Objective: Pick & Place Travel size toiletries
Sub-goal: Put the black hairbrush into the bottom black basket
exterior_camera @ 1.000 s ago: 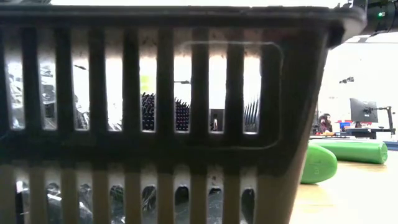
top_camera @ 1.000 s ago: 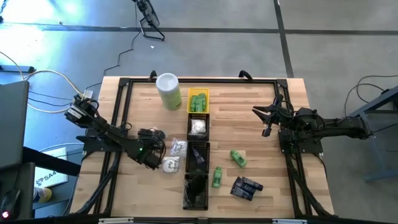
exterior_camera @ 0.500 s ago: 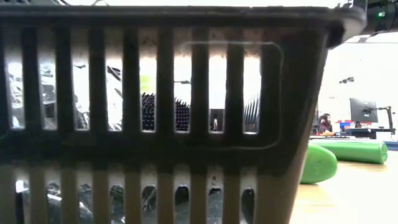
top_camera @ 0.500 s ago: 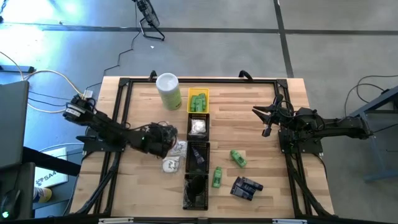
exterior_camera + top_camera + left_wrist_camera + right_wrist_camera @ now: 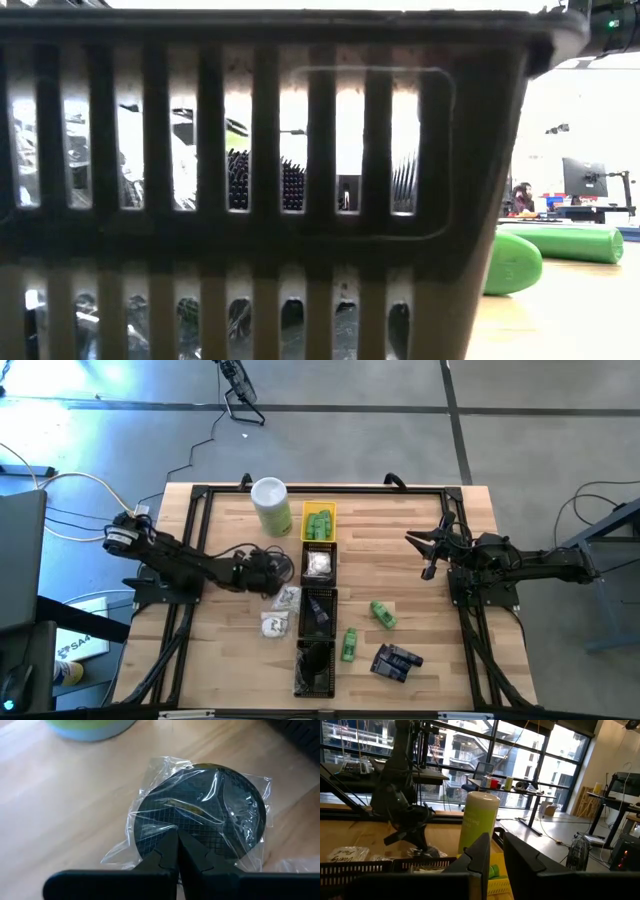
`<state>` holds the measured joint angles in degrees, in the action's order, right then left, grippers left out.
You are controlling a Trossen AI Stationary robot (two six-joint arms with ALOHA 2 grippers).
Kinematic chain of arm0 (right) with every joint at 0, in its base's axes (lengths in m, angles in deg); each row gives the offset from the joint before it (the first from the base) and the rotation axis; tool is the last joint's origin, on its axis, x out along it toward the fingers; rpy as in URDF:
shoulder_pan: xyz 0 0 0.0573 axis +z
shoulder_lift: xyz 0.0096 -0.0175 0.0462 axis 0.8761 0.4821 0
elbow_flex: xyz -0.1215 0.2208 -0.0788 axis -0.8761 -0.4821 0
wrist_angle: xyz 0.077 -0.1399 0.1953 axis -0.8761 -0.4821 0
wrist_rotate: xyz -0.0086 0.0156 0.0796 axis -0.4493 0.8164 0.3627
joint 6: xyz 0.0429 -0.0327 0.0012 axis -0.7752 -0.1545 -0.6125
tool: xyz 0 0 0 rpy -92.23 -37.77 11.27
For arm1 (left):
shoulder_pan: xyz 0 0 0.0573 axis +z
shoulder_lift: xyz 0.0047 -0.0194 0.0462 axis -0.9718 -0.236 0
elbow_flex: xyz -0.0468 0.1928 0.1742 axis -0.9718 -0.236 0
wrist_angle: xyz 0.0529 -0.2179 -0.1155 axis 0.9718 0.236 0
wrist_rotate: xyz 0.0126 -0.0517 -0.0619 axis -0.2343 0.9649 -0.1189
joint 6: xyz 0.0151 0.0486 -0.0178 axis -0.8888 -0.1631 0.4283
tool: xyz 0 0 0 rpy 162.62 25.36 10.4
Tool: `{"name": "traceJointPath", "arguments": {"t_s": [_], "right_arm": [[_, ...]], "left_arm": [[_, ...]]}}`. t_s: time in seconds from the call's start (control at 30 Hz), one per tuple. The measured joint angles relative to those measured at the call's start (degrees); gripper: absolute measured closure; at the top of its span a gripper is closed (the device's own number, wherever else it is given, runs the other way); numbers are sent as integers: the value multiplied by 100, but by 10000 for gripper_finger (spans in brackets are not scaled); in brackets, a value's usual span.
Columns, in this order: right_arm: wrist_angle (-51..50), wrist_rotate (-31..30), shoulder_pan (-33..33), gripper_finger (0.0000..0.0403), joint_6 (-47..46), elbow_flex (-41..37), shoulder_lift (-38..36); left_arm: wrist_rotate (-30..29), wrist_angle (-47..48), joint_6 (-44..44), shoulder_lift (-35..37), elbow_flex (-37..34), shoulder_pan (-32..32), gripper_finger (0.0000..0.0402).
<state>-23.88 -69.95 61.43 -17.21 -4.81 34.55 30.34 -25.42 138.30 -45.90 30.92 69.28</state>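
Observation:
My left gripper is shut on a black round puck sealed in clear wrap, just left of the column of trays. Two white crinkly wrapped pieces lie on the wood nearer the near edge. Two green bottles and dark blue packets lie right of the trays. The yellow tray holds green bottles. A black tray holds white pieces. My right gripper waits nearly shut over the table's right side. My left gripper pinches the clear wrap at the puck's rim, where the fingers meet over its edge. The puck sits out in front of the fingertips with its gridded face toward the camera. Whether it rests on the wood, I cannot tell.
A tall pale-green canister with a white lid stands near the far edge, left of the yellow tray. Two more black slotted trays continue the column. One slotted wall fills the low view, with a green bottle beside it.
My left arm has swung toward the far edge and stretched toward the tray column, so its gripper moved away from the white wrapped pieces. The black puck now sits a little closer to the trays than before.

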Motion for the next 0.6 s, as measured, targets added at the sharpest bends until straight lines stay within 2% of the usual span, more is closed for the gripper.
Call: {"name": "traceJointPath", "arguments": {"t_s": [0.27,0.43,0.6], "right_arm": [[-203,6,0,357,-132,0,0],[-427,8,2,357,-335,2,2],[-426,4,1,357,-360,1,0]], "left_arm": [[479,-514,-1317,0,-1,570,402],[475,-643,-1392,30,-11,671,402],[399,-533,-1505,401,72,674,402]]}}
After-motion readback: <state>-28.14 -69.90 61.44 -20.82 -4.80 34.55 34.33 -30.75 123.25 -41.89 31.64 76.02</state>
